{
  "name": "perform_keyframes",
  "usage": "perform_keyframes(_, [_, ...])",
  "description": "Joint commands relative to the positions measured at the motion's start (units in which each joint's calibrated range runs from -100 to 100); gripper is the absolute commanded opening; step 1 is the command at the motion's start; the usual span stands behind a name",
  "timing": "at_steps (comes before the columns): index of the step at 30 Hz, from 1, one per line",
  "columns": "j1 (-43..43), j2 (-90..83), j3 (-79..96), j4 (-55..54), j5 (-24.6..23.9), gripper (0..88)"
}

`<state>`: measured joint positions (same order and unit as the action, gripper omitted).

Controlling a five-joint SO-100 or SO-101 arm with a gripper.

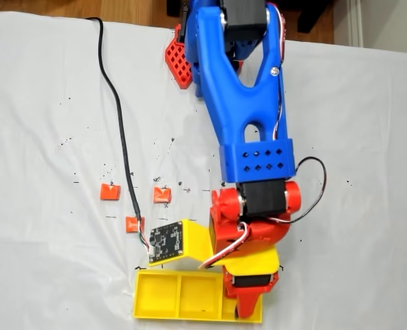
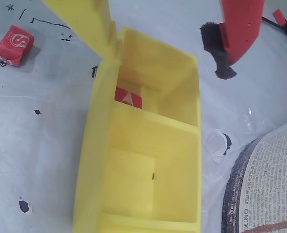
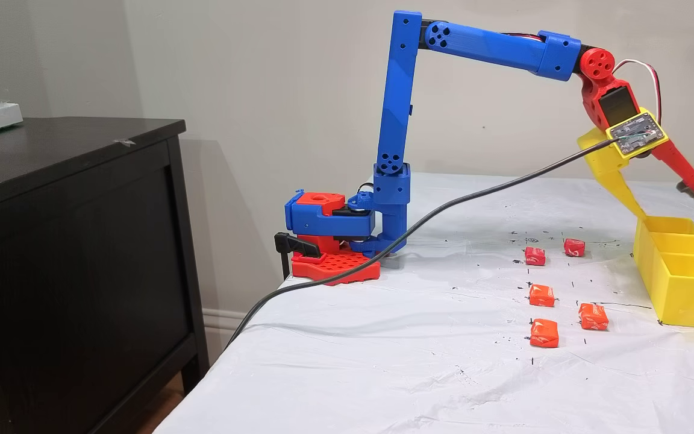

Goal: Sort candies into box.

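The gripper (image 3: 666,199) hangs spread wide and holding nothing over the far end of the yellow box (image 3: 684,289), which sits at the bench's (image 3: 383,361) right edge in the side fixed view. In the wrist view, one red candy (image 2: 128,97) lies inside the box's end compartment. Two red candies (image 3: 535,256) and three orange candies (image 3: 543,333) lie on the white bench cover, near the box.
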<state>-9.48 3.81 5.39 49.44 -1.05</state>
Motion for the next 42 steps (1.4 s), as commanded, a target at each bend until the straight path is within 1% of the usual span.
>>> perform_keyframes(1, [0.6, -5.76, -8.62, 5.53, -0.2, 0.8])
perform_keyframes(4, [0.69, -5.67, -13.17, 13.55, -0.05, 0.2])
perform_keyframes(9, [0.33, -7.79, -13.81, 20.43, 1.17, 0.2])
perform_keyframes(10, [-0.3, -8.3, -13.17, 23.13, 1.86, 0.2])
perform_keyframes(12, [-1.21, -9.49, -10.17, 24.28, 2.44, 0.2])
perform_keyframes(14, [-2.48, -11.78, -5.07, 23.38, 2.98, 1.0])
perform_keyframes(16, [-3.65, -13.31, -1.25, 23.54, 3.66, 7.3])
perform_keyframes(18, [-4.56, -14.07, 1.57, 23.38, 3.86, 8.0])
perform_keyframes(24, [-6.1, -10.17, 5.49, 20.02, 2.88, 22.8])
perform_keyframes(26, [-6.28, -8.05, 5.13, 19.36, 2.44, 25.7])
perform_keyframes(33, [-6.91, -4.15, 4.49, 17.56, 2.3, 25.7])
perform_keyframes(37, [-7.19, -2.45, 5.13, 15.35, 2.25, 27.9])
perform_keyframes(42, [-7.46, -0.41, 5.22, 13.72, 2.1, 28.4])
